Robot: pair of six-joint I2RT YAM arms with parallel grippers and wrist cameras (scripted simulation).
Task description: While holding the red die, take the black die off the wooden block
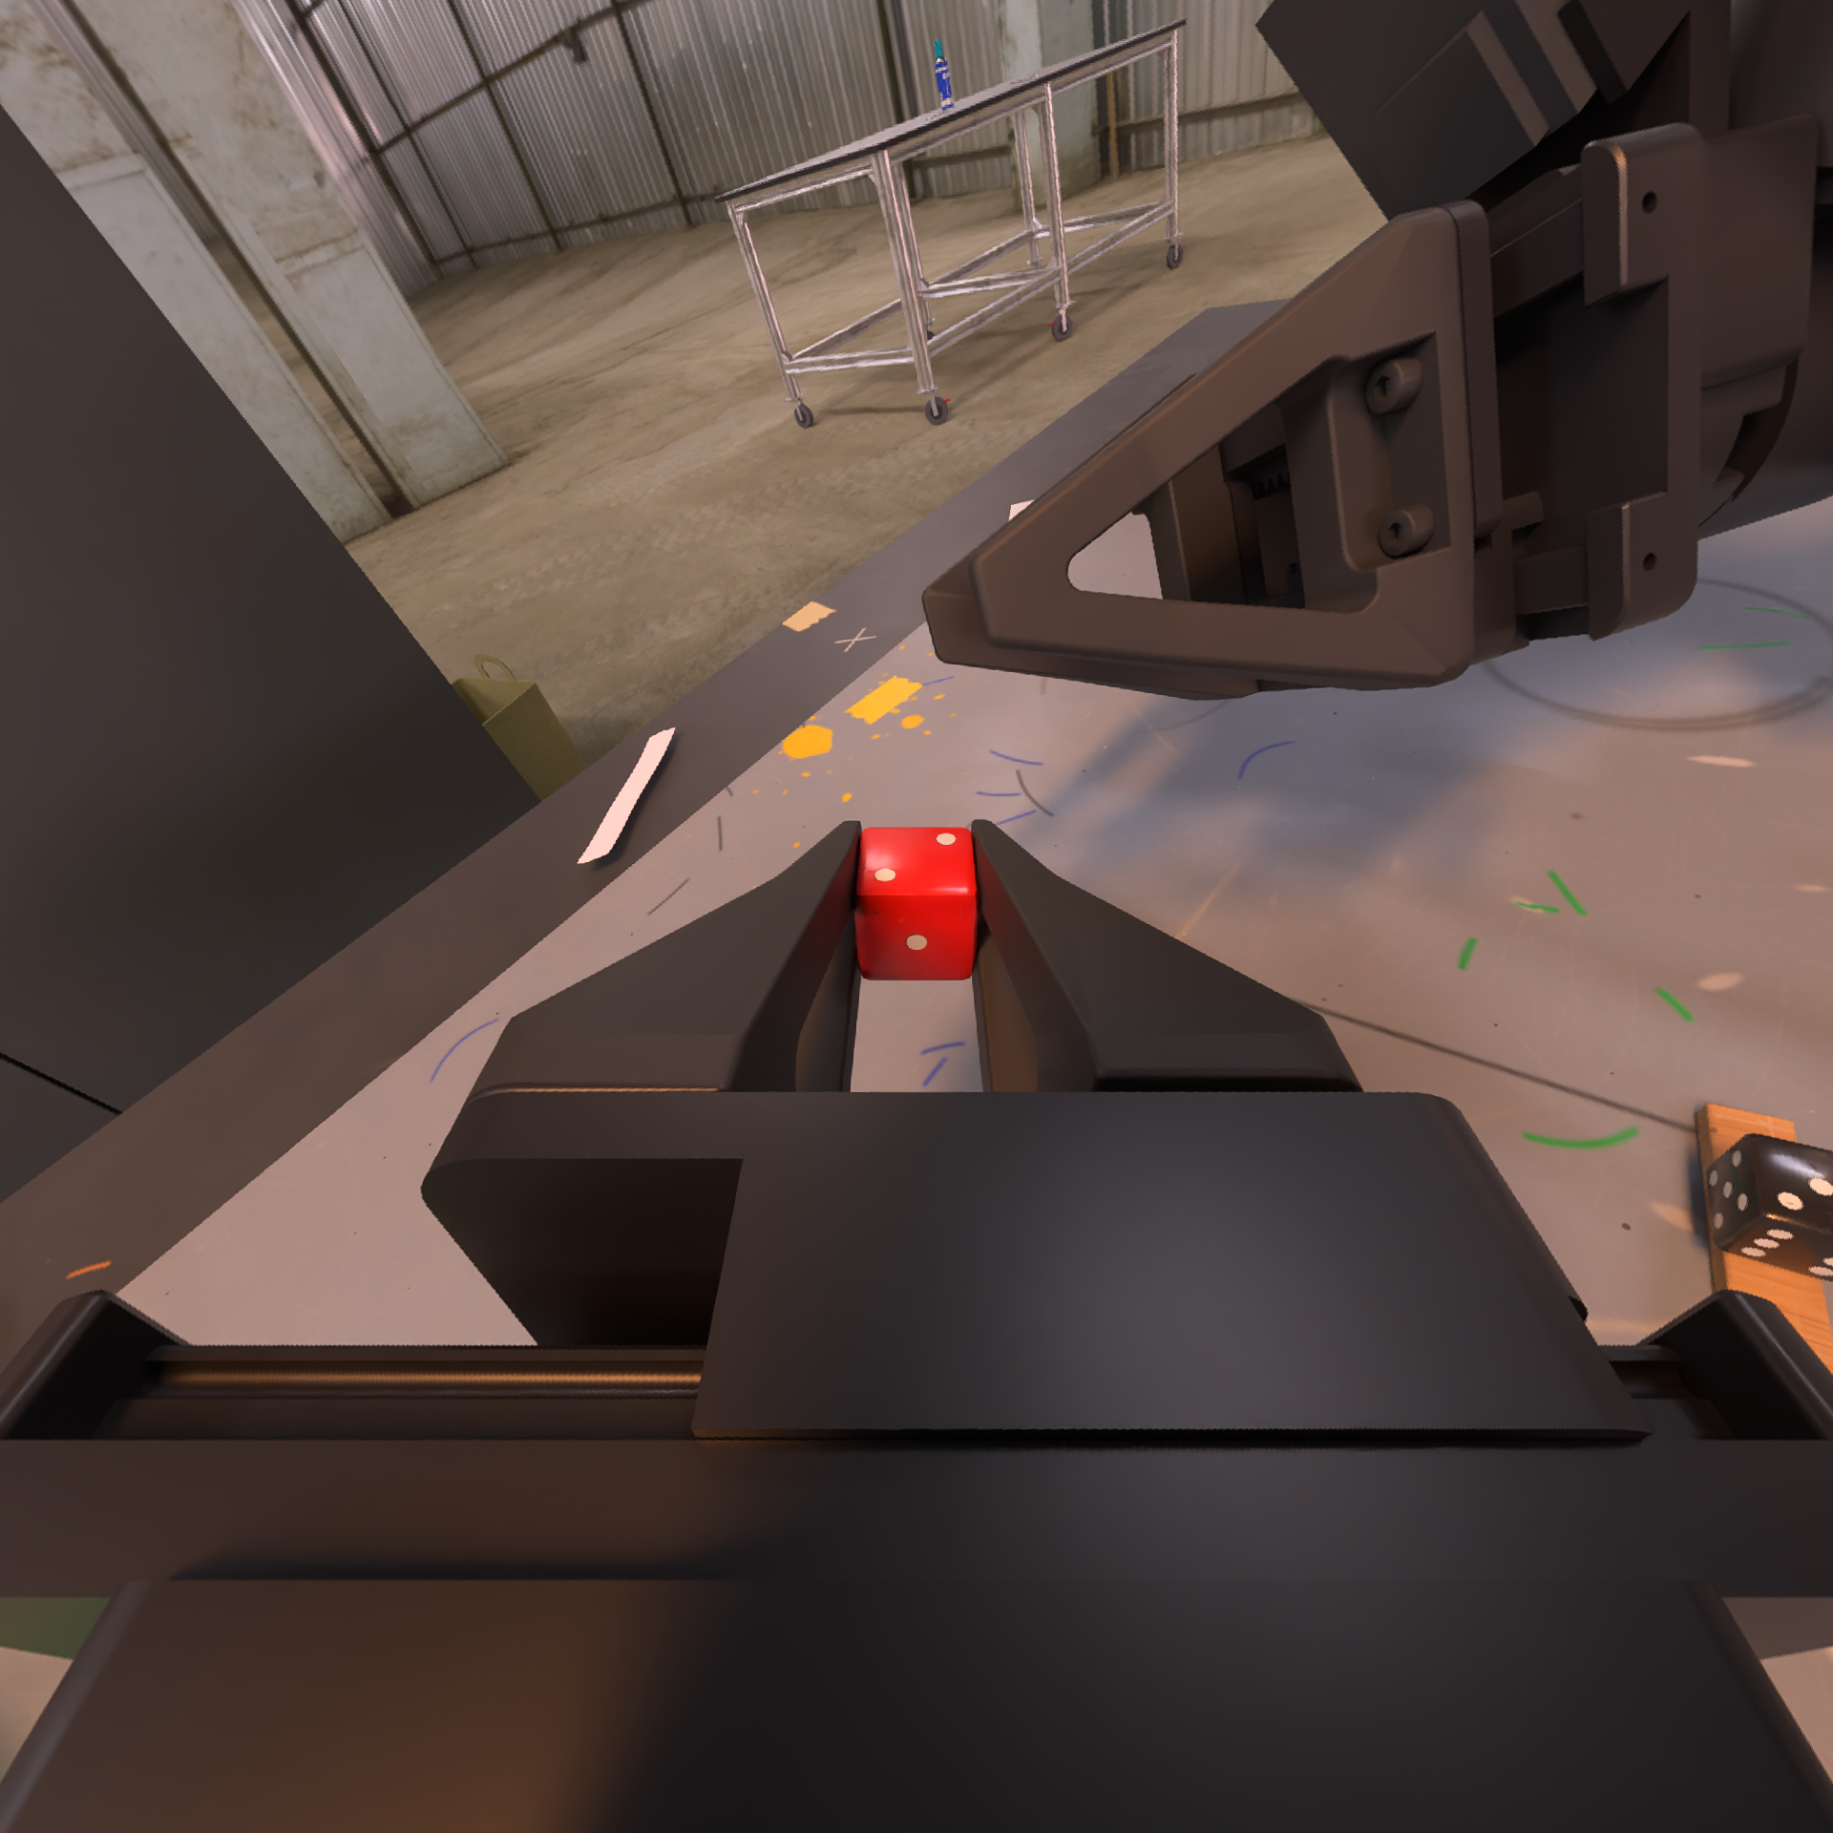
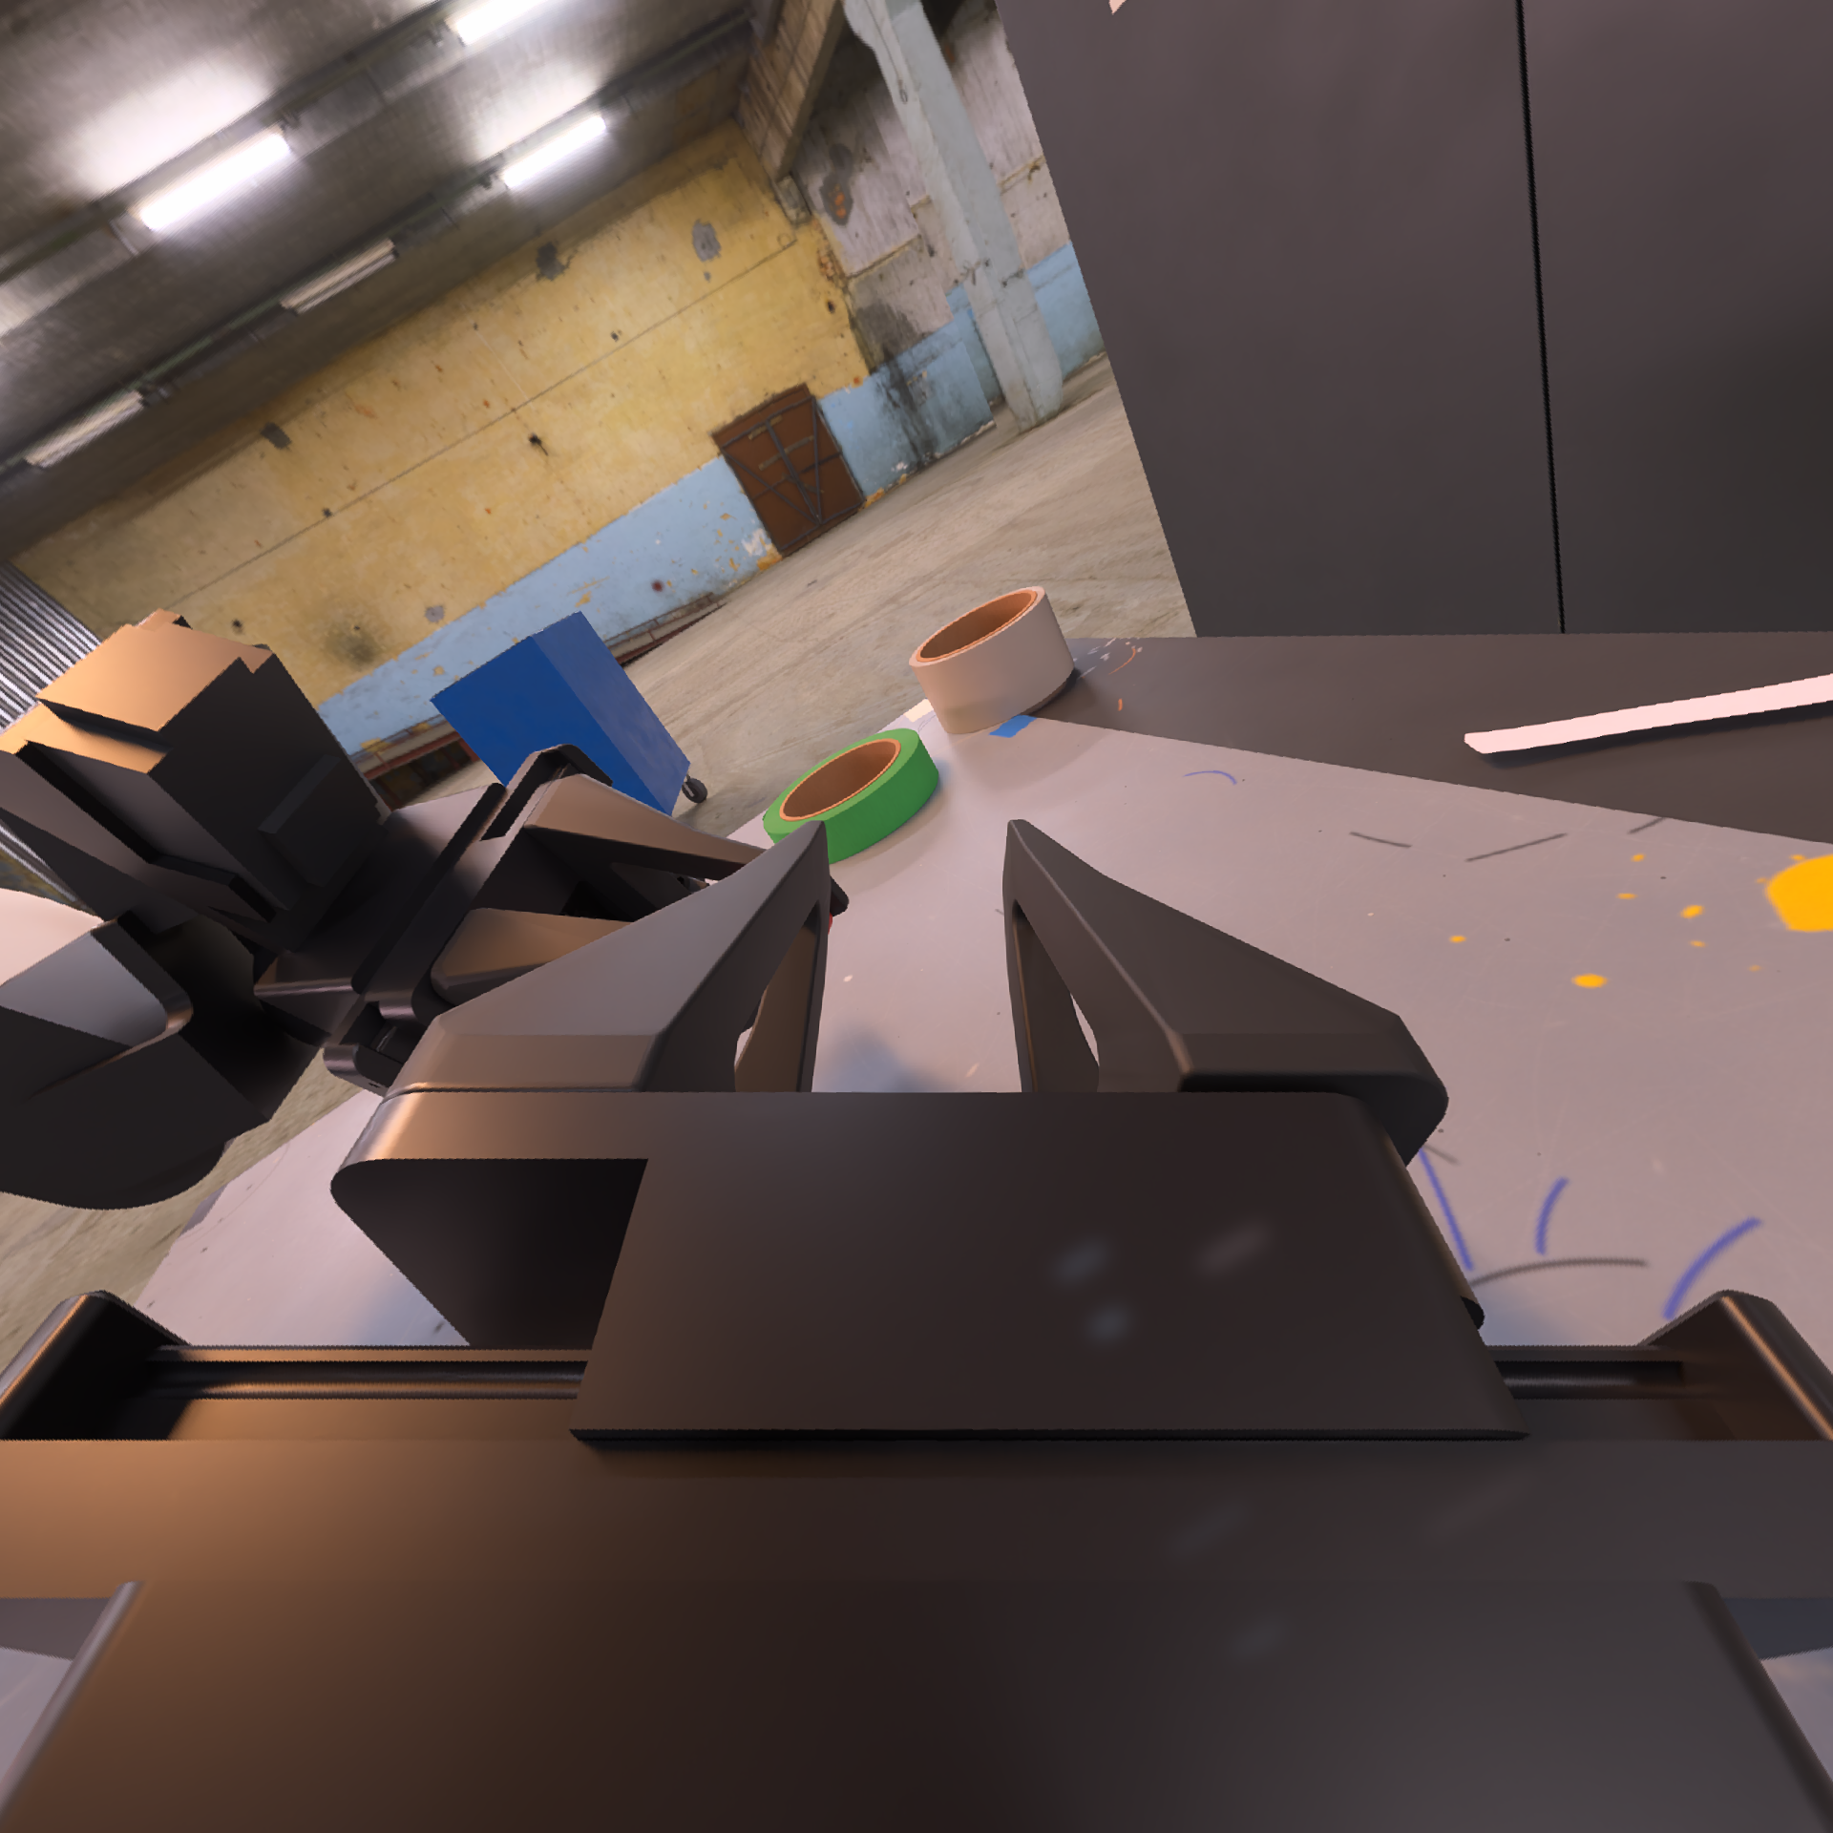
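Observation:
In the left wrist view my left gripper [image 1: 916, 843] is shut on the red die [image 1: 915, 905] and holds it above the grey table. The black die [image 1: 1775, 1218] sits on the wooden block [image 1: 1748, 1289] at the right edge of that view, partly cut off. My right gripper [image 2: 917, 843] is open and empty in the right wrist view; the dice and block do not show there. The right gripper also shows in the left wrist view [image 1: 1289, 595], above and beyond the red die. The left arm [image 2: 298, 893] shows at the left of the right wrist view.
A green tape roll [image 2: 853, 794] and a white tape roll [image 2: 992, 660] lie near the table's far edge. A white strip [image 2: 1647, 719] lies on the dark border, also in the left wrist view [image 1: 627, 798]. Dark panels stand beside the table. Orange paint spots [image 1: 808, 742] mark the surface.

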